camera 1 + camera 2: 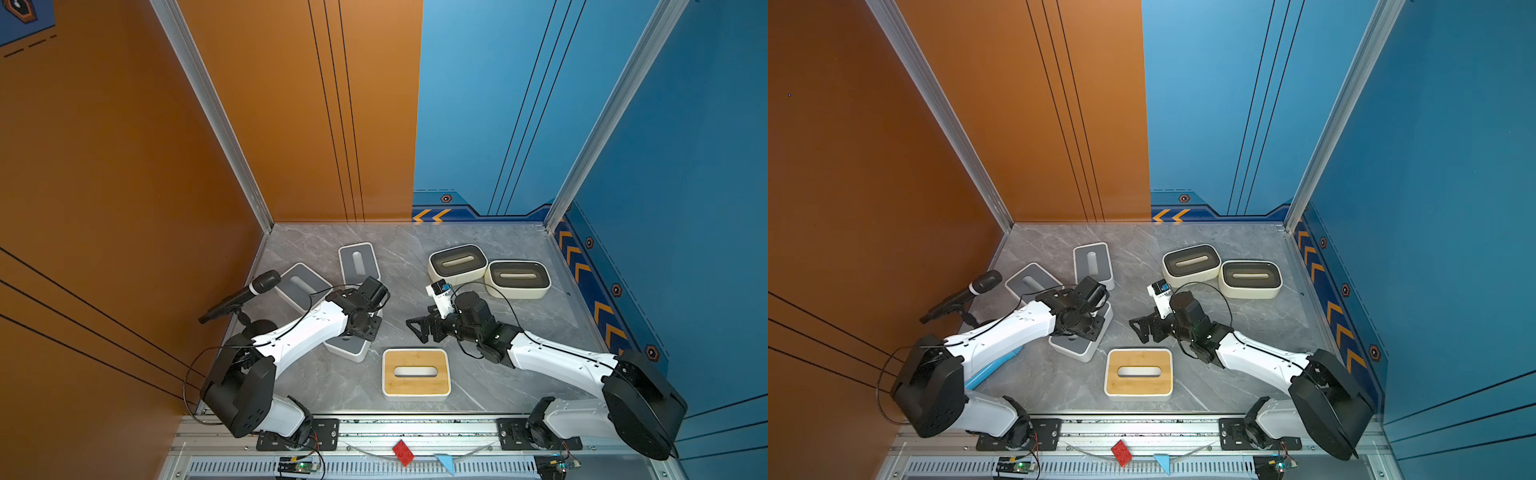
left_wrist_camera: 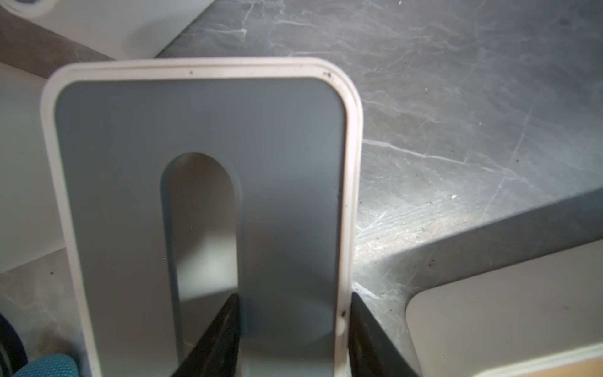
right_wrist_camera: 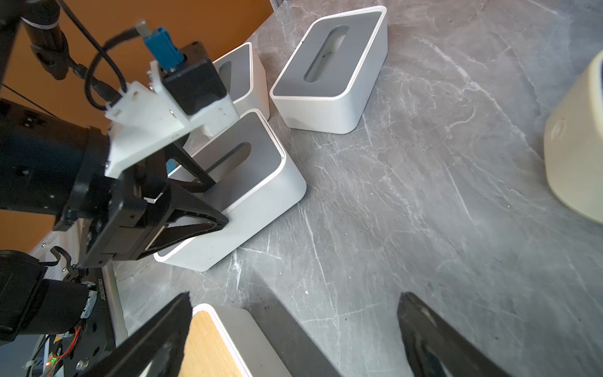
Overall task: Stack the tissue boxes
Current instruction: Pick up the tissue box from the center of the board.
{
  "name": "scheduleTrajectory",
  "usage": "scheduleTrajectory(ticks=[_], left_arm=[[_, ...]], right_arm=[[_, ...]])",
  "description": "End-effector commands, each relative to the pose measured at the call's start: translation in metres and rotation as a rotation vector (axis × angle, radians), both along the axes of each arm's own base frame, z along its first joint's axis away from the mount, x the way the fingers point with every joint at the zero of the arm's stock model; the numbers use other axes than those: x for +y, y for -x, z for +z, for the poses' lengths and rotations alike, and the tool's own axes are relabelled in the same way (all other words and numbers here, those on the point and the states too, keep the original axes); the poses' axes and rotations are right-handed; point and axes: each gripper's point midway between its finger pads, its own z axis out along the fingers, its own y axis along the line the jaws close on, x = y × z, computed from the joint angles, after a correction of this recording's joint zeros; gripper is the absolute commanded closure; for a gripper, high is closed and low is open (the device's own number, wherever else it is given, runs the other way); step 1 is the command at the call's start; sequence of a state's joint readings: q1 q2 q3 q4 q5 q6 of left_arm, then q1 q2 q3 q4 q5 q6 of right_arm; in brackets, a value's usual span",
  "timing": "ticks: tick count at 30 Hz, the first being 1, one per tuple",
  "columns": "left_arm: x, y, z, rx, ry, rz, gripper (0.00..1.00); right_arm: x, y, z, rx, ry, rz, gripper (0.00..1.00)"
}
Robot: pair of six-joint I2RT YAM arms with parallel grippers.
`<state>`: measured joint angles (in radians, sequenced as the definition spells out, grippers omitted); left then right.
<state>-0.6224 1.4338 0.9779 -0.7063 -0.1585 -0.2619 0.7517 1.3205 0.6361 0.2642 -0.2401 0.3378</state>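
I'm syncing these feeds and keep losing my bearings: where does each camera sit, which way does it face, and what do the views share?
Top views: high over the near edge, looking down at the table; the left arm and right arm show in both top views.
Left wrist: looks along the left gripper, jaws shut on a grey-topped box.
Right wrist: behind the open right gripper, facing the left arm.
Shared: the same grey-topped box appears in both wrist views.
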Motion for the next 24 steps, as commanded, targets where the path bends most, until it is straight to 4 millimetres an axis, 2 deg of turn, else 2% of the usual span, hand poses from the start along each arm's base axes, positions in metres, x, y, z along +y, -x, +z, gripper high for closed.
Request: scheduleTrajectory(ticks=[1, 12, 14, 24], left_arm=[[0.001, -0.002, 0.016, -0.038, 0.026, -0.013, 0.59], [0.004, 0.007, 0.032, -0.039, 0.038, -0.044, 0.59], [0.003, 0.009, 0.035, -0.038, 0.048, -0.052, 0.59], [-0.004, 0.019, 0.047, -0.035, 0.081, -0.157, 0.59]], right_arm=[[0.000, 0.001, -0.003, 0.001, -0.007, 0.014, 0.00], [-0.003, -0.001, 0.004, 0.030, -0.082, 0.014, 0.00], [-0.012, -0.009, 0.005, 0.036, -0.097, -0.016, 0.00], [-0.025, -0.014, 0.006, 0.041, -0.120, -0.045, 0.00]])
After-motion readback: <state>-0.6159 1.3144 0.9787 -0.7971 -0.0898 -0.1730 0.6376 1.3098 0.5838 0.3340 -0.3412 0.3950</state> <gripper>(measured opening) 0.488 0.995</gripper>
